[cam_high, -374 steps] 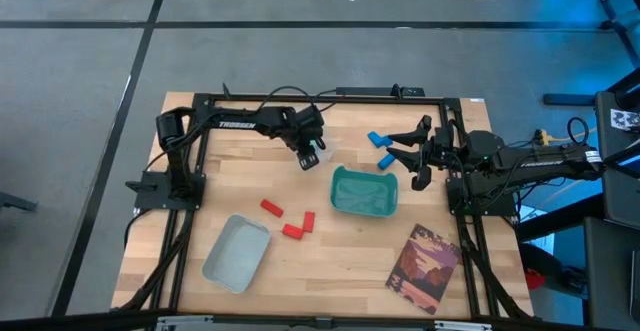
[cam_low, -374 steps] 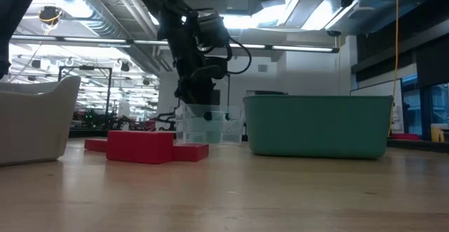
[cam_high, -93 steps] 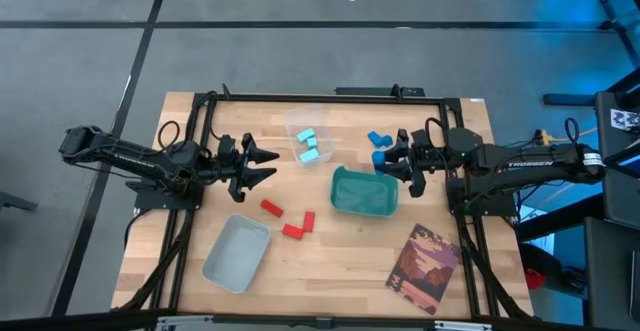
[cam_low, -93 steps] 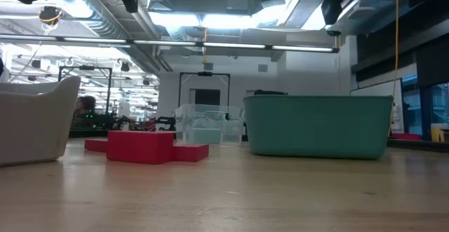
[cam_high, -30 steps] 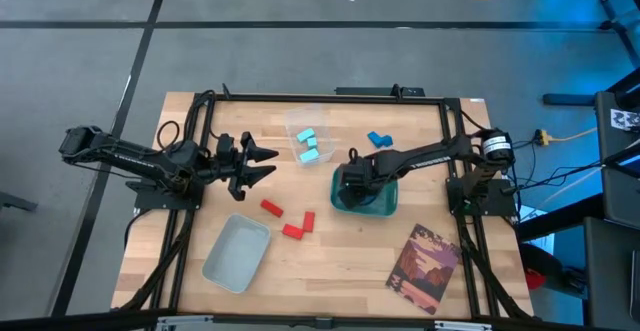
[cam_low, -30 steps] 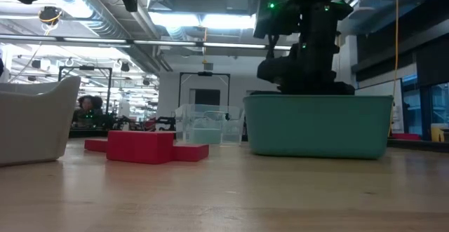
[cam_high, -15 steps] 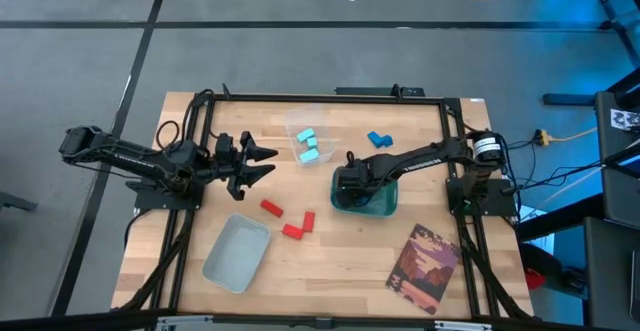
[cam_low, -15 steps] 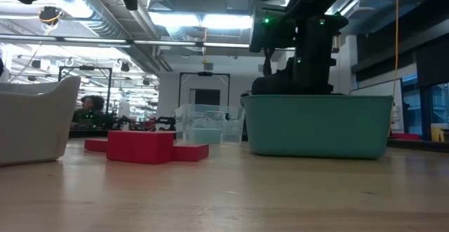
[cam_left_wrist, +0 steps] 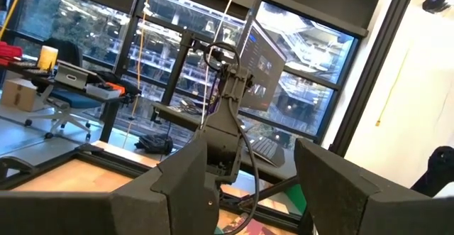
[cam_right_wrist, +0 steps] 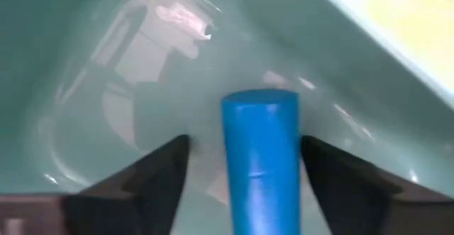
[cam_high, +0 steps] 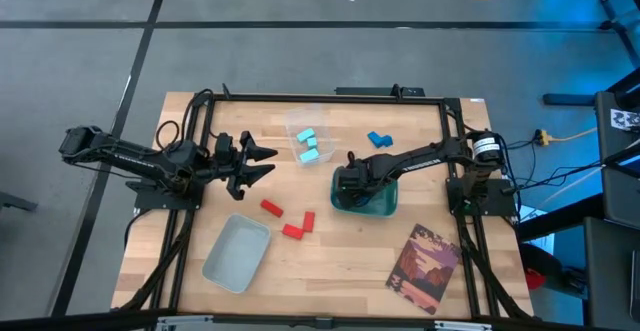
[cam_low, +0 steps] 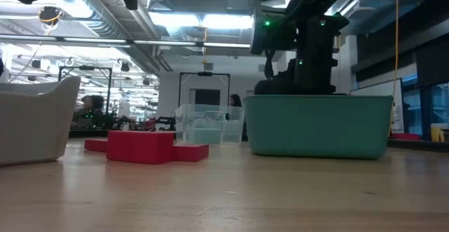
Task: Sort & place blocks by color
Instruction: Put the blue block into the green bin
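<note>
1. High view: the right gripper (cam_high: 345,183) reaches down into the teal bin (cam_high: 385,207), at its edge nearest the left arm.
2. Right wrist view: a dark blue block (cam_right_wrist: 261,153) stands on end between the two fingers (cam_right_wrist: 152,178). Gaps show on both sides of it, so the fingers are released, not clenched on it. The bin's pale floor lies right behind the block.
3. Low view: the right arm drops behind the bin's wall (cam_low: 319,127).
4. Two more dark blue blocks lie on the bench (cam_high: 330,261), beyond the bin and well apart from the right fingers.
5. Light cyan blocks (cam_high: 308,146) sit in a clear box (cam_high: 294,122), between the two grippers.
6. Three red blocks (cam_high: 288,221) lie on the bench, near the left gripper (cam_high: 265,162) and beside the grey tray (cam_high: 236,255).
7. The left gripper hovers at the bench's left side, its fingers spread and holding nothing, as the left wrist view shows (cam_left_wrist: 245,185).
8. A picture card (cam_high: 425,256) lies at the near right corner.
</note>
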### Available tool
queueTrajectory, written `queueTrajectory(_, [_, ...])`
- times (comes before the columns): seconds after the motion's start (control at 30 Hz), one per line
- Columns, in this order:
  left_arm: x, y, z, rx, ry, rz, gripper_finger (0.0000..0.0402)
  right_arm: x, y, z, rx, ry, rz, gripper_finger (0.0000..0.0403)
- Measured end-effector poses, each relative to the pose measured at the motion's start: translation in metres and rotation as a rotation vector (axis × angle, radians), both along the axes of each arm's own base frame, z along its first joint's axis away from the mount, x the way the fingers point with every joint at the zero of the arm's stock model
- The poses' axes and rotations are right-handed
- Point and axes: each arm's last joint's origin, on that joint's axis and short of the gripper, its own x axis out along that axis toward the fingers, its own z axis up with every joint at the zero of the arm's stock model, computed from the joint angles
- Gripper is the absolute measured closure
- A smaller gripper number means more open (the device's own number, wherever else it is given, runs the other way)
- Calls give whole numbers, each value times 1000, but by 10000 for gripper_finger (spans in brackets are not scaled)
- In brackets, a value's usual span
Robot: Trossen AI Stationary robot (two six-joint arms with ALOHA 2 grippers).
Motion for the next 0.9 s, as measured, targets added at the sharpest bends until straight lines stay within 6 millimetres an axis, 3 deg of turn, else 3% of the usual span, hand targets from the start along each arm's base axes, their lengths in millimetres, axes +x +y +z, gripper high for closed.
queueTrajectory(0.17, [0, 0, 0, 0, 0, 0, 195, 0, 1, 2, 20, 3, 68, 62])
queueTrajectory(0.4, [0, 0, 0, 0, 0, 0, 195, -3, 0, 41, -19, -59, 233, 51])
queueTrajectory(0.67, [0, 0, 0, -2, 0, 7, 195, -45, -3, 115, -204, -146, 313, 50])
queueTrajectory(0.9, [0, 0, 0, -3, 0, 7, 195, -83, 7, 155, -317, -227, 404, 50])
